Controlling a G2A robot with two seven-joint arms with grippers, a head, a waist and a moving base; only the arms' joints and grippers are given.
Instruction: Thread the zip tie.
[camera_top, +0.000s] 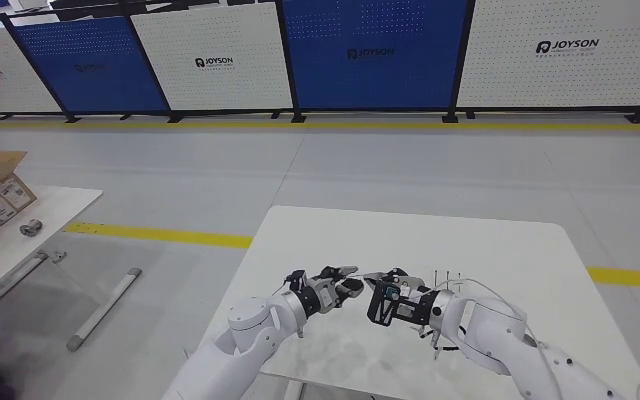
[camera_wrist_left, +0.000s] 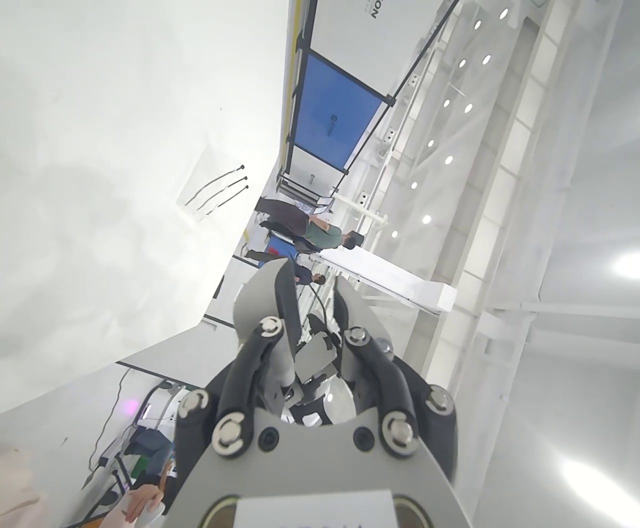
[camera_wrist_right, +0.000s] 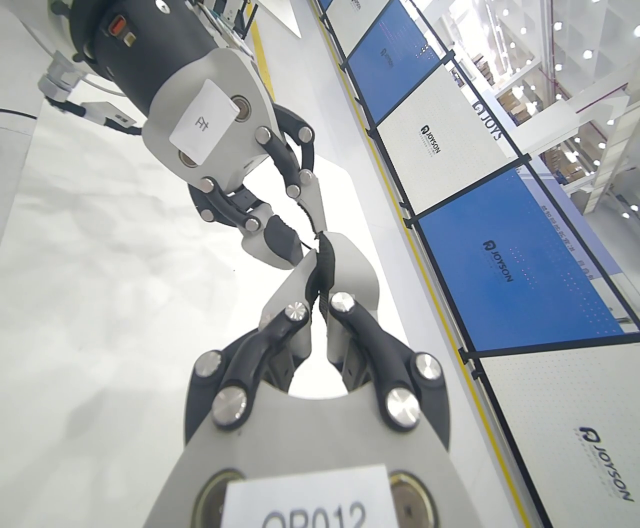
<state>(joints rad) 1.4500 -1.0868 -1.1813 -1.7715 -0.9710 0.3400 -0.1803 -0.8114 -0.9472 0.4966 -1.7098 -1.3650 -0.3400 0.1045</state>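
Right wrist view has the right end effector (camera_wrist_right: 322, 248) with its fingers pressed together on a thin black zip tie (camera_wrist_right: 303, 244), which comes out of the closed tips as a short strand. That strand runs across the gap between the fingers (camera_wrist_right: 280, 239) of the left end effector (camera_wrist_right: 305, 243). The left end effector faces the right one tip to tip, and its fingers stand a narrow way apart. One left fingertip sits right against the right one's tips. I cannot tell whether the left pads actually press the strand.

From the top view, both end effectors meet above the white table (camera_top: 330, 230), near its near edge and about midway between the left and right edges, and the zip tie is held up off the surface. Three spare ties (camera_top: 447, 275) lie side by side flat on the table, just past the right arm toward the far edge and apart from the held one.
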